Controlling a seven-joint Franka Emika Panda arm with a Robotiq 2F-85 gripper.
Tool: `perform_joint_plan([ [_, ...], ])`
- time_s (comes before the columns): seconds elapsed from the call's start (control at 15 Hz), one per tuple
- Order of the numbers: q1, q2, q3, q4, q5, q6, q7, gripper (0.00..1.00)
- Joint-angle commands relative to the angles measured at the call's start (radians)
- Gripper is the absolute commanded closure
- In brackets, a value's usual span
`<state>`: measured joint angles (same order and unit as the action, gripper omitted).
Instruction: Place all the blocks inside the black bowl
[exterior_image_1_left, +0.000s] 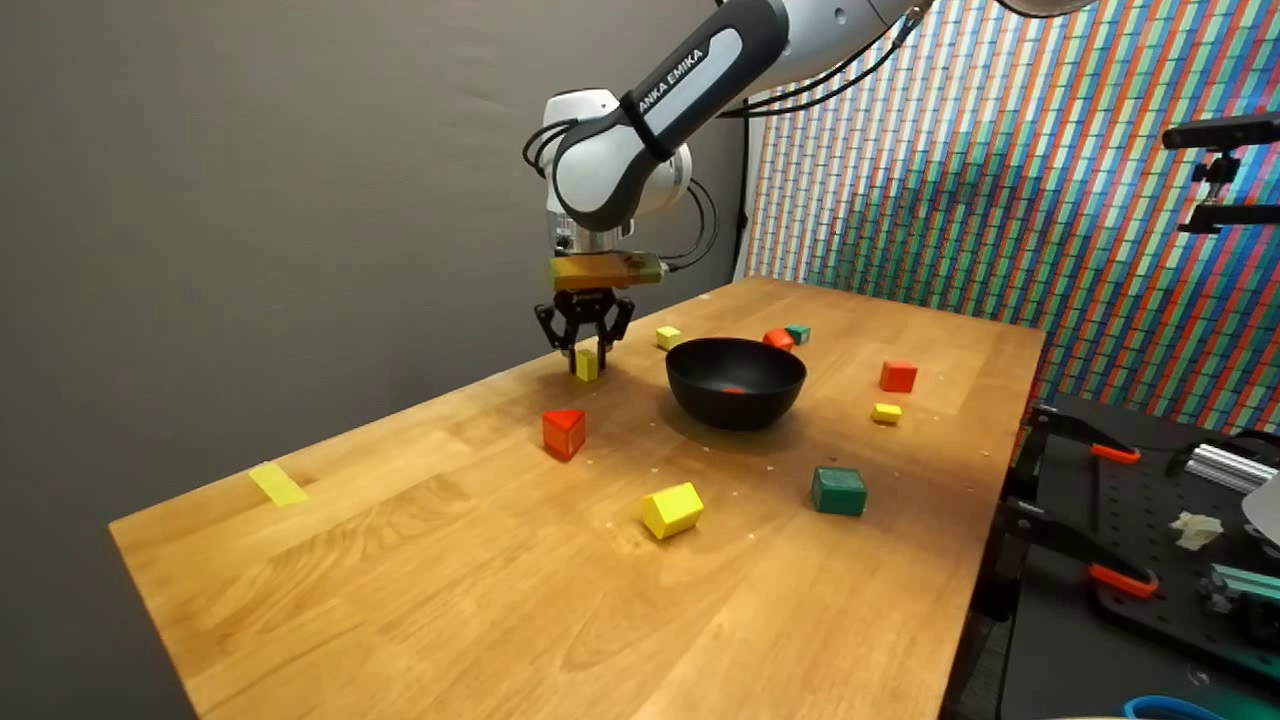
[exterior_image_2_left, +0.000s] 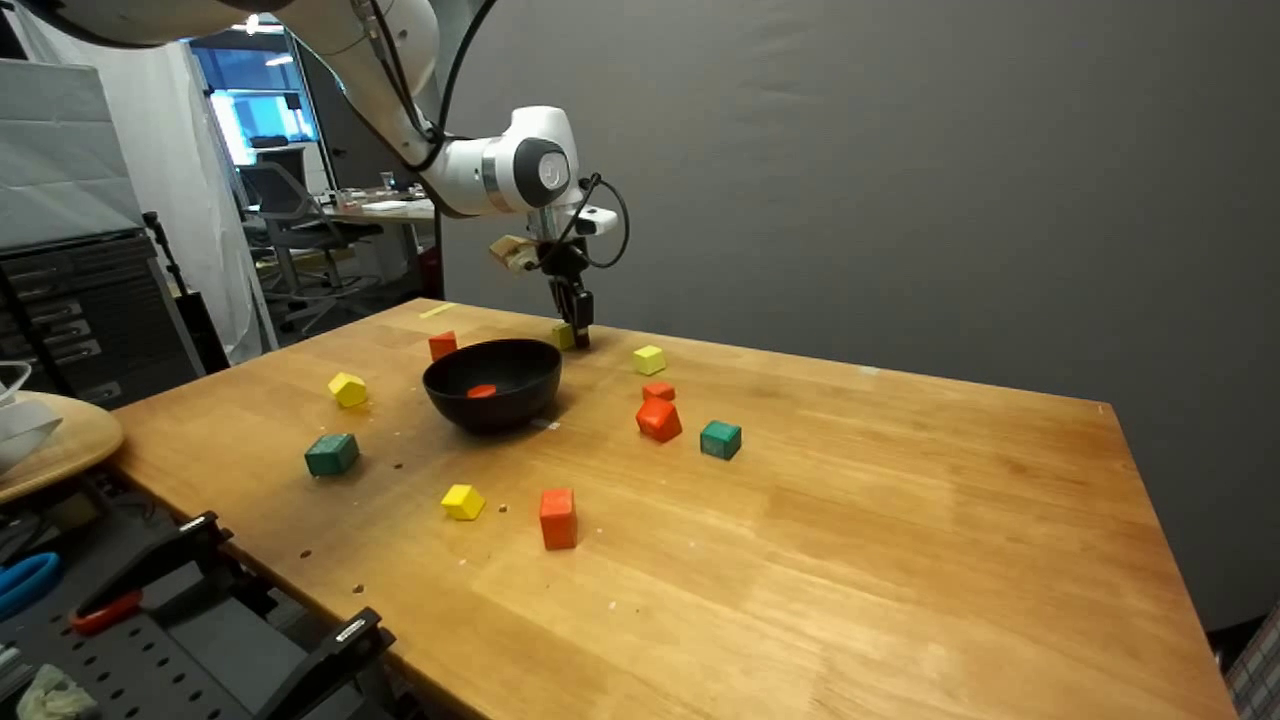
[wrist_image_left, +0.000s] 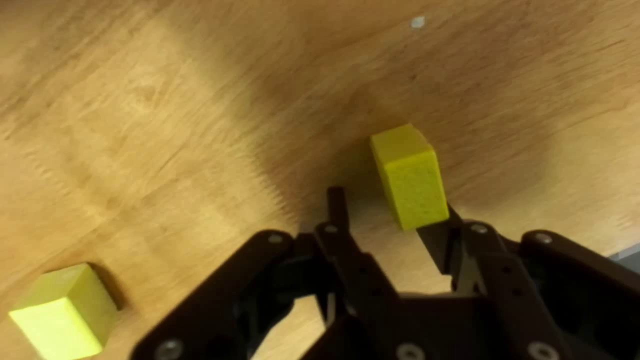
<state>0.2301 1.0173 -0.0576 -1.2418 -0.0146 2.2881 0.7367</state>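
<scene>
My gripper (wrist_image_left: 392, 204) is low over the table's far edge, its fingers on either side of an upright yellow block (wrist_image_left: 417, 187). In the wrist view a gap separates the left finger (wrist_image_left: 337, 207) from the block; whether the right finger touches it, I cannot tell. The black bowl (exterior_image_1_left: 735, 408) stands nearby with a red block (exterior_image_2_left: 482, 391) inside. Around the bowl lie several other blocks, among them a red triangular one (exterior_image_1_left: 565, 435), a yellow one (exterior_image_1_left: 672, 510), a green one (exterior_image_1_left: 838, 491), a red one (exterior_image_2_left: 558, 518) and a small yellow one (exterior_image_2_left: 463, 502).
Another yellow block (wrist_image_left: 65, 312) sits beside my gripper. Two red blocks, one of them (exterior_image_2_left: 658, 418) in front, rest near a green block (exterior_image_2_left: 721, 440). Yellow tape (exterior_image_1_left: 278, 484) marks the tabletop (exterior_image_1_left: 450, 600). Black clamps (exterior_image_1_left: 1085, 435) line one side, and a grey wall rises behind.
</scene>
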Motion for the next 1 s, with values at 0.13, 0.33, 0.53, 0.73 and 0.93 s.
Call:
perform_joint_plan([
  [0.13, -0.005, -0.019, 0.022, -0.013, 0.025, 0.03, -0.029, 0.08],
  [0.33, -0.008, -0.018, 0.029, -0.015, 0.027, 0.027, -0.038, 0.39],
  [0.53, -0.012, -0.017, 0.035, -0.013, 0.033, 0.023, -0.049, 0.53],
  [0.73, -0.018, -0.03, 0.048, -0.025, 0.04, 0.013, -0.077, 0.79],
  [0.93, -0.036, -0.097, 0.078, -0.09, 0.054, -0.002, -0.18, 0.96],
])
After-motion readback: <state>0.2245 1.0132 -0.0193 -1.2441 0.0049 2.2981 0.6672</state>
